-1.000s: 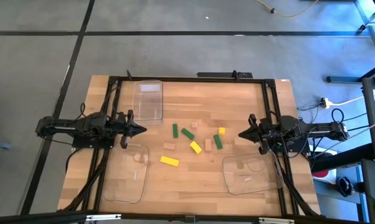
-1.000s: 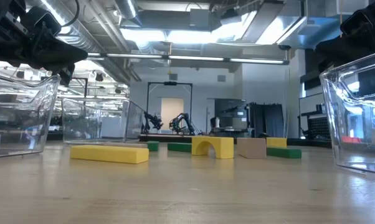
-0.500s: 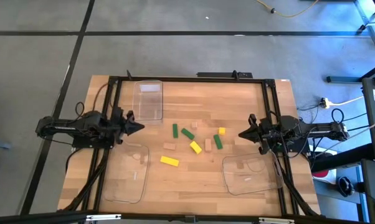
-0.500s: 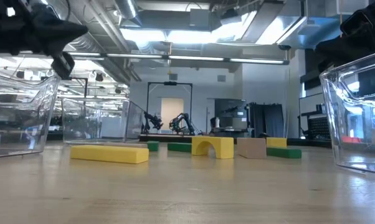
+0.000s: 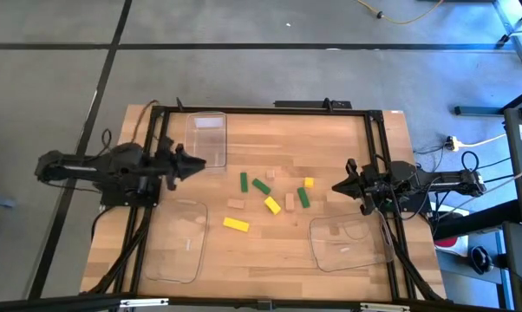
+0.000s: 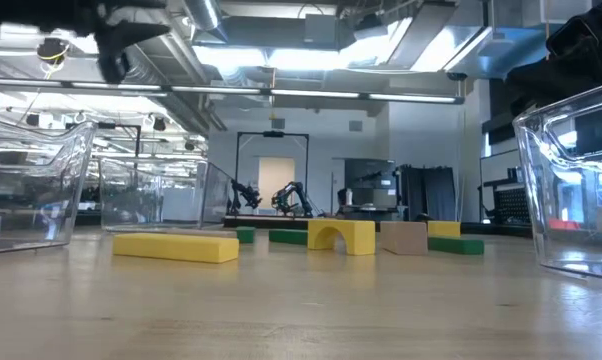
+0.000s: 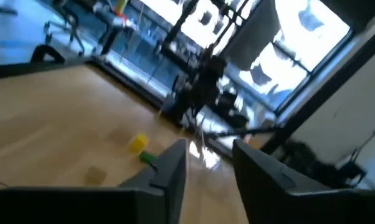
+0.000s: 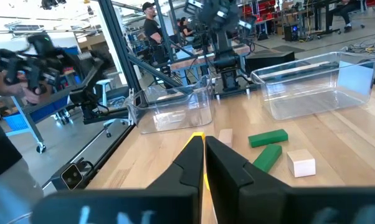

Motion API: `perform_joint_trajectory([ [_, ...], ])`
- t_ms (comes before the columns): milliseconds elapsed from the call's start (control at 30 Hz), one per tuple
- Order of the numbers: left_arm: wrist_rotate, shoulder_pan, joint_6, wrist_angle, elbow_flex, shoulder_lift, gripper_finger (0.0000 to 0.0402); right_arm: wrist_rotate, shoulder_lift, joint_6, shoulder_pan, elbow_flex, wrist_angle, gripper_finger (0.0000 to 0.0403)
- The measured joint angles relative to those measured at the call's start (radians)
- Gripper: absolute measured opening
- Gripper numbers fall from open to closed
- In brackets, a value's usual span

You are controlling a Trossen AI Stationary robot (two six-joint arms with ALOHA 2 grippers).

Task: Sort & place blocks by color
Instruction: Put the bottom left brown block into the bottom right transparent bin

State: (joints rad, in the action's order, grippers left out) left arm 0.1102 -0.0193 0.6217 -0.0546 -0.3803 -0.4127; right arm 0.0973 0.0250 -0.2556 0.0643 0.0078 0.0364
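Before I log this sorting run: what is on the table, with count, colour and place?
Green blocks: three, mid-table.
Yellow blocks: three, a long bar nearest the front, one mid-table, a small one by the right arm.
Tan blocks: at least three, among the others.
Trays: three, clear plastic; back left, front left, front right.
Left gripper: raised at the left edge, fingers apart.
Right gripper: right edge, fingers shut, empty.
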Motion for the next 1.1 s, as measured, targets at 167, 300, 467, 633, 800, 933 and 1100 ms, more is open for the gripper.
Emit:
perform_joint_trajectory([
  [167,-0.103,-0.004,-0.118,0.196,-0.271,-0.361,0.0181,0.0,0.0,-0.001,0.0,0.0,0.0,0.0021],
  [300,-0.106,-0.049,-0.217,0.482,-0.511,-0.645,0.0198,0.0,0.0,-0.001,0.0,0.0,0.0,0.0021],
  [467,-0.057,-0.163,-0.403,0.798,-0.761,-0.97,0.0205,0.0,0.0,-0.001,0.0,0.0,0.0,0.0021],
  [633,-0.002,-0.27,-0.476,0.868,-0.881,-1.216,0.0203,0.0,-0.001,0.0,0.0,0.0,0.001,0.0021],
  [800,0.032,-0.298,-0.475,0.869,-0.928,-1.373,0.0203,0.0,-0.001,0.0,0.0,0.0,0.0,0.0021],
  [933,0.033,-0.248,-0.475,0.866,-0.93,-1.424,0.0203,0.0,-0.001,-0.001,0.0,0.0,0.0,0.0021],
  [1100,0.037,-0.148,-0.516,0.852,-0.93,-1.432,0.0202,0.0,-0.001,-0.001,0.0,0.0,0.001,0.0021],
])
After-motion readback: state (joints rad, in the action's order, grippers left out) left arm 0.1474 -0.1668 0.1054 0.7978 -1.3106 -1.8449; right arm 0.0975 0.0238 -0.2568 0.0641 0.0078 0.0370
